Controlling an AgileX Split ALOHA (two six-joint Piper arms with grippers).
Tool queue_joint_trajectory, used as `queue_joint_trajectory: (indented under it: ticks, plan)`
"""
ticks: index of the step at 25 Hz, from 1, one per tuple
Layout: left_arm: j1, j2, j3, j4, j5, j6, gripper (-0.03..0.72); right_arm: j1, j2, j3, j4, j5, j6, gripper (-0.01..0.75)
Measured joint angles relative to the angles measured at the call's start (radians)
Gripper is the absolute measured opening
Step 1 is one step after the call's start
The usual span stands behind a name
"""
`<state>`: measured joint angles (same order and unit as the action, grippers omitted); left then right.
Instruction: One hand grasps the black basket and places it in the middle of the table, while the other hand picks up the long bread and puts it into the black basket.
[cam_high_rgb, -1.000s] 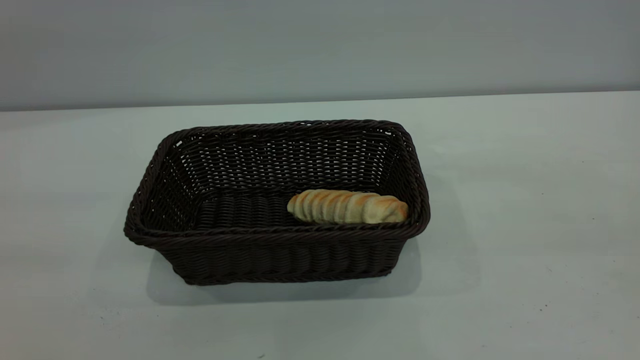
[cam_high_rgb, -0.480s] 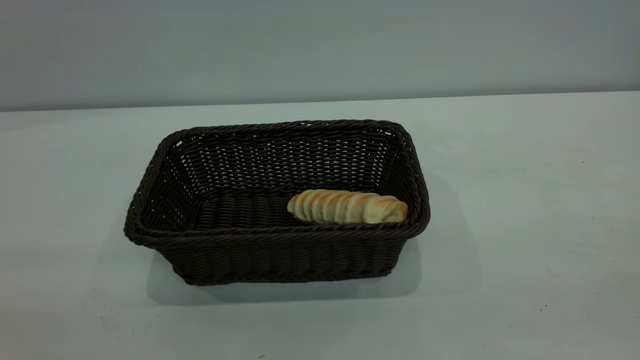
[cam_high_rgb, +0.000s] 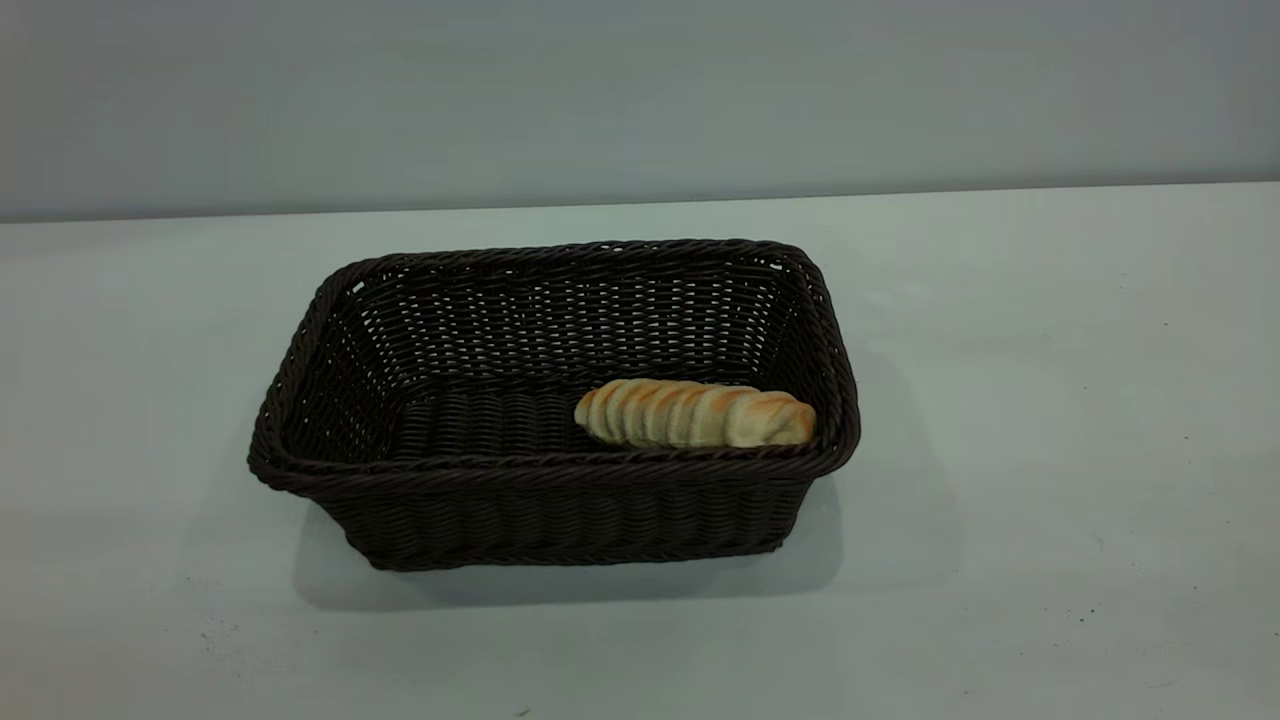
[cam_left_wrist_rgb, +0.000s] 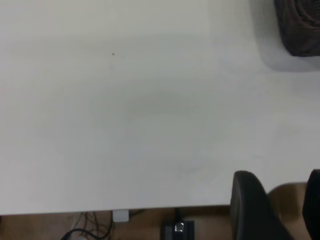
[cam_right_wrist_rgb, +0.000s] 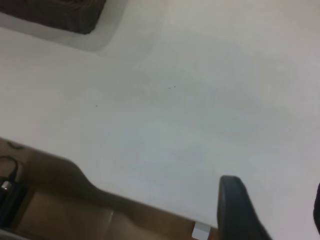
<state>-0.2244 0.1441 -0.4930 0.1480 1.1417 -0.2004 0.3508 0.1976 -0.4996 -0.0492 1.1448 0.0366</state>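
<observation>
Both pincers, left (cam_left_wrist_rgb: 277, 207) and right (cam_right_wrist_rgb: 272, 210), released, hang over bench (cam_high_rgb: 1050, 400) edges; long bread (cam_high_rgb: 695, 413) lies in black basket (cam_high_rgb: 550, 520), 3 o'clock end.

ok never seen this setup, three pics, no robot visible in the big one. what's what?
It's a two-arm table robot. The wide picture comes from an outside camera facing the same way as the arms; both are out of its frame. It shows a white table with a black basket near the middle and a long bread lying inside, toward the basket's right end.

The other two pictures come from cameras on each arm's wrist. The left gripper and the right gripper each show dark fingers set apart with nothing between them, near the table's edge. A corner of the basket sits farther off in both views. Nothing is held.
</observation>
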Motion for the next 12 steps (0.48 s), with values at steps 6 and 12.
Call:
queue_joint_trajectory:
  ticks: [6, 12]
  plan:
    - [0.0, 0.0, 0.0, -0.066, -0.006, 0.064, 0.328, 0.0, 0.0, 0.005, 0.015, -0.041, 0.0, 0.358]
    - [0.0, 0.0, 0.0, -0.08, -0.007, 0.074, 0.328, 0.0, 0.0, 0.016, 0.015, -0.027, 0.002, 0.358]
